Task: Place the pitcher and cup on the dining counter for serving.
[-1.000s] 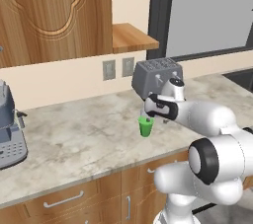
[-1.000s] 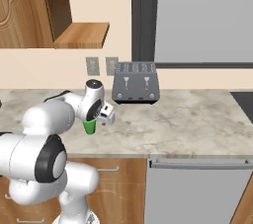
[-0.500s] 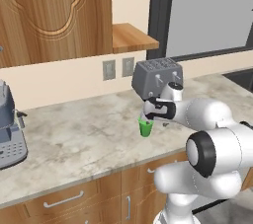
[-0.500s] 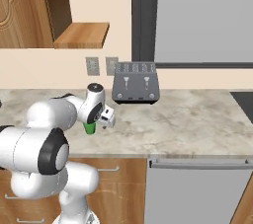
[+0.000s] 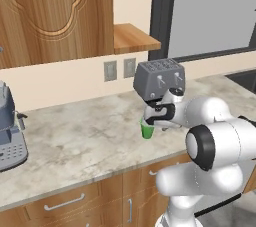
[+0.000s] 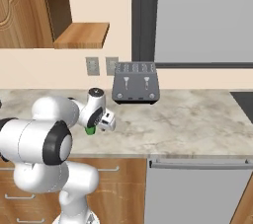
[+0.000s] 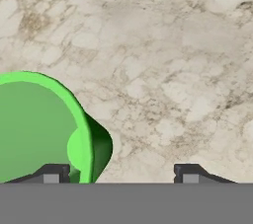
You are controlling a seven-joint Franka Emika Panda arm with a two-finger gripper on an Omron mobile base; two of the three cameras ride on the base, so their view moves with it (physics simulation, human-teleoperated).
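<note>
- My tool (image 5: pixel 149 122) hangs low over the marble counter (image 5: pixel 80 136), right at the cup (image 5: pixel 147 130), which stands upright on the counter in front of the toaster (image 5: pixel 159 79).
- In the hand view the cup (image 7: pixel 42 129) sits at the lower left, seen from above, bright green with its rim (image 7: pixel 74 104) curving round its open mouth.
- One of my fingertips (image 7: pixel 52 172) shows inside the cup's rim; the other fingertip (image 7: pixel 190 173) stands well outside it, over bare marble.
- The rim wall of the cup lies between my two fingertips, and the jaws stand wide apart.
- I cannot tell whether either fingertip touches the cup; nothing shows it gripped or lifted.
- From the left base view the cup is partly hidden by my hand, its lower green body showing below the tool.
- From the right base view a small patch of the green cup (image 6: pixel 90 130) shows under my wrist, with the tool (image 6: pixel 107 121) just beside it.
- The toaster (image 6: pixel 135 83) stands against the wall behind the cup, near it but apart from it.
- Two wall outlets (image 5: pixel 120 69) sit on the wall just left of the toaster.
- A grey coffee machine (image 5: pixel 9 131) stands at the far left of the counter, well apart from the cup.
- A wooden shelf (image 5: pixel 134 38) juts out above the outlets.
</note>
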